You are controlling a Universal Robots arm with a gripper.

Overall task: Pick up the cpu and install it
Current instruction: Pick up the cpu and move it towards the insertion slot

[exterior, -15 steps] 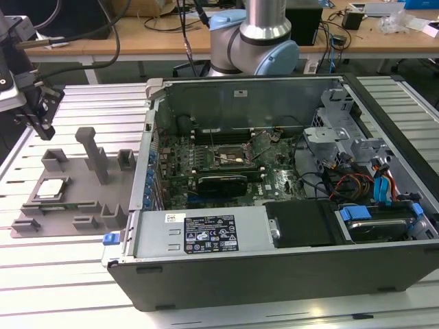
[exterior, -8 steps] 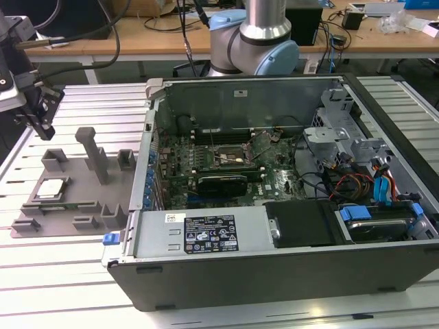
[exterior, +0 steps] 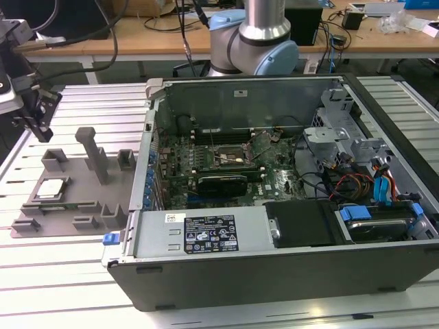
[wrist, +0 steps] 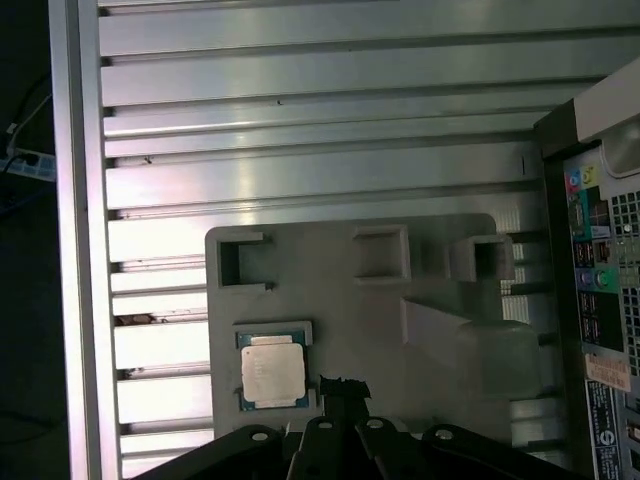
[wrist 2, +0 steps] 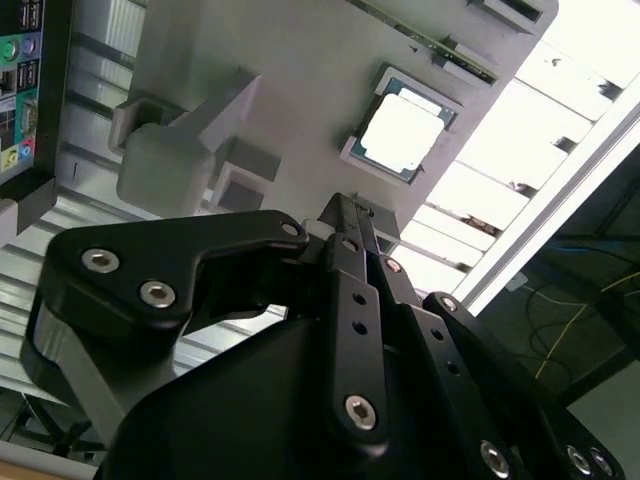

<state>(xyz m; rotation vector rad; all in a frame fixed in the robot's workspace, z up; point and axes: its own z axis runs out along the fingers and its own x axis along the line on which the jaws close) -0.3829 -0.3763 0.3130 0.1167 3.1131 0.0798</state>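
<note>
At the exterior view's left, your gripper hangs over the left edge of the slatted metal table, raised above the far left corner of the grey tray. In both wrist views the fingers look pressed together with nothing between them.

The cpu lies flat, silvery top up, in a square recess near the tray's left edge. In the first wrist view the cpu sits just beside the gripper tip, off to one side and not touching. It's the same in the second wrist view: the cpu is a little way past the gripper.

Count-wise you've got one cpu, one tray, and one tall post standing on the tray. In the first wrist view, three square pockets line one tray edge.

Moving right, one open computer case lies on its side next to the tray's right edge. Inside it are the green motherboard and its metal-framed socket.

As for writing, there's one black-and-white label on the box at the case's near edge, but the print is too small to make out.
</note>
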